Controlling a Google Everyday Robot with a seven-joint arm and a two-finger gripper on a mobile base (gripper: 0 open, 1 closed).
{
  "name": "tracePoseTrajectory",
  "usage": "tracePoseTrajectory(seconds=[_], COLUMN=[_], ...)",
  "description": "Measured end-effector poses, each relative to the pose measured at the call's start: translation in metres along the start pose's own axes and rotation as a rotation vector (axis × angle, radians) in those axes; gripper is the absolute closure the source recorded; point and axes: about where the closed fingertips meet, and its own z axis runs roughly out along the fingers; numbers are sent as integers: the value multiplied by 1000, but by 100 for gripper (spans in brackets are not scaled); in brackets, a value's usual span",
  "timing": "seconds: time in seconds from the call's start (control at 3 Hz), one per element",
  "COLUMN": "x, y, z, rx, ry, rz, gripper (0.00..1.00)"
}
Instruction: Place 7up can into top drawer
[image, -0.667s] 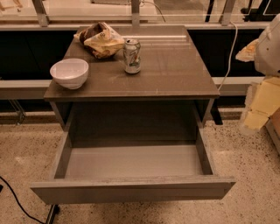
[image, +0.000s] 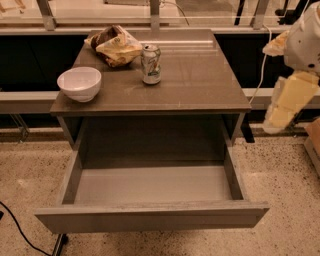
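The 7up can (image: 151, 64) stands upright on the brown cabinet top (image: 200, 80), near its middle. The top drawer (image: 150, 215) is pulled fully out below the top, and its smooth grey inside holds nothing. My gripper (image: 287, 102) hangs at the right edge of the camera view, beside the cabinet's right side. It is well away from the can and above the floor, with nothing visibly in it.
A white bowl (image: 79, 84) sits at the front left of the cabinet top. A yellow-brown snack bag (image: 115, 45) lies at the back left, close to the can. A black cable (image: 20, 230) runs over the speckled floor at lower left.
My arm at the right has shifted slightly up and to the left. The can, bowl, bag and drawer have not moved.
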Motion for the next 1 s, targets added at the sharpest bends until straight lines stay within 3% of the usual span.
tracePoseTrajectory(seconds=[0.33, 0.67, 1.0], x=[-29, -70, -122], y=[-59, -119, -178], z=[14, 39, 71], rx=[47, 76, 97], ry=[-110, -315, -604], rz=[-49, -30, 65], gripper=[0, 0, 0])
